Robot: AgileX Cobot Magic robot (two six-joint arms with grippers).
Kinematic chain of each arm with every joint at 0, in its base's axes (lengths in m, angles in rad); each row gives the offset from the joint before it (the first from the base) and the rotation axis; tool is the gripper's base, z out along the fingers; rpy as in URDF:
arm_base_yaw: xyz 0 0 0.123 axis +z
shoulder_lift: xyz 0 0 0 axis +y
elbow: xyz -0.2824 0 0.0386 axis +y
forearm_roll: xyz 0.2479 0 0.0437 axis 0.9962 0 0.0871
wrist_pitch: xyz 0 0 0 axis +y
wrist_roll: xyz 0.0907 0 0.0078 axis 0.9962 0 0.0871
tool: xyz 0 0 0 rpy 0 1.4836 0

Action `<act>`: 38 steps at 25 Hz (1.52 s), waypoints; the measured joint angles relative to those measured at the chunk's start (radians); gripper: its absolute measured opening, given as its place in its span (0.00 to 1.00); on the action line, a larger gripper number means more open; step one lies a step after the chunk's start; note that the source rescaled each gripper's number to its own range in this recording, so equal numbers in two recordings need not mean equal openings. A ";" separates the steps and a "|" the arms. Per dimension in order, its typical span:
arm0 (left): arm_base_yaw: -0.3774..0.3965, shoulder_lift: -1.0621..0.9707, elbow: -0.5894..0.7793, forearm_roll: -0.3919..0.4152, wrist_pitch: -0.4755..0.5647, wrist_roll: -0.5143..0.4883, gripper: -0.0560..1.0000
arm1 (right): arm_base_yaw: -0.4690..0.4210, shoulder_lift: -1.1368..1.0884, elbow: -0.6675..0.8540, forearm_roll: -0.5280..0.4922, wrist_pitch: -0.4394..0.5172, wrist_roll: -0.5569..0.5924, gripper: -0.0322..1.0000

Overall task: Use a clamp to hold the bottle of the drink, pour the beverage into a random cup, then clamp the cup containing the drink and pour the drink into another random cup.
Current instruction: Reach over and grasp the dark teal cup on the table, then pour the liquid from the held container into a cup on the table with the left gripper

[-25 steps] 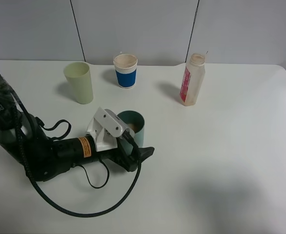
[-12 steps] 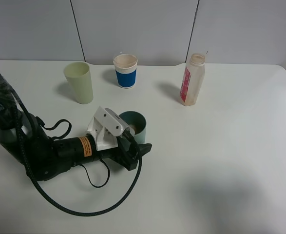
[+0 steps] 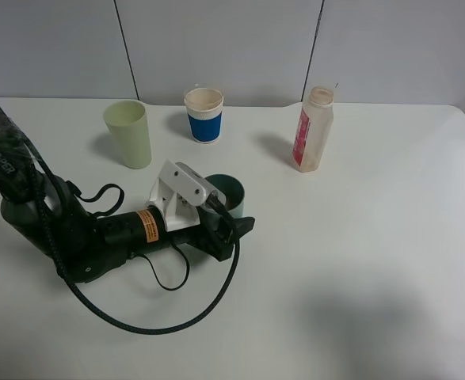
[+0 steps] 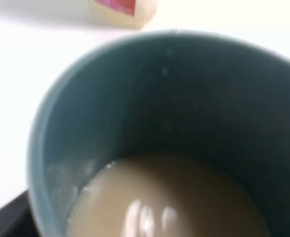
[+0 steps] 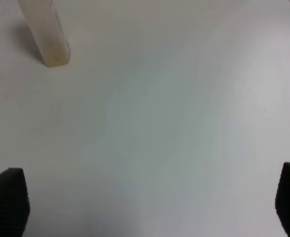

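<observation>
1. The left arm (image 3: 97,237) lies low over the white surface (image 3: 375,237), reaching toward the middle of the exterior high view.
2. The left end effector (image 3: 229,214) is narrowed around the teal cup (image 3: 234,188) and grips it by the side wall, with 1 black finger (image 3: 240,228) on the cup's near side.
3. In the left wrist view the teal cup (image 4: 184,98) fills nearly the whole picture, and a dark finger (image 4: 6,219) touches its outer wall.
4. A pale brown drink (image 4: 174,197) sits in the bottom of the teal cup, well below the rim.
5. I cannot tell whether the cup's base rests on the surface or is just off it.
6. The bottle (image 3: 312,131) stands upright on the surface toward the back right, well apart from the teal cup, with a red label on its side; its base also shows in the left wrist view (image 4: 127,7).
7. A light green cup (image 3: 129,134) stands upright at the back left.
8. A paper cup (image 3: 204,116) with a blue band stands upright at the back, between the green cup and the bottle.
9. The right end effector (image 5: 145,197) does not show in the exterior view; its wrist view shows 2 dark fingertips (image 5: 6,200) spread wide with only bare surface between them, holding nothing.
10. The right wrist view also shows the bottle (image 5: 45,34), far from those fingertips.
</observation>
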 joint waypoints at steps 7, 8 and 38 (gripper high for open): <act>0.000 0.005 -0.025 -0.010 -0.001 -0.010 0.34 | 0.000 0.000 0.000 0.000 0.000 0.000 1.00; 0.000 0.007 -0.025 -0.012 -0.001 -0.010 0.34 | 0.000 0.000 0.000 0.000 0.000 0.000 1.00; -0.002 -0.113 0.070 -0.107 0.017 -0.029 0.05 | 0.000 0.000 0.000 0.000 0.000 0.000 1.00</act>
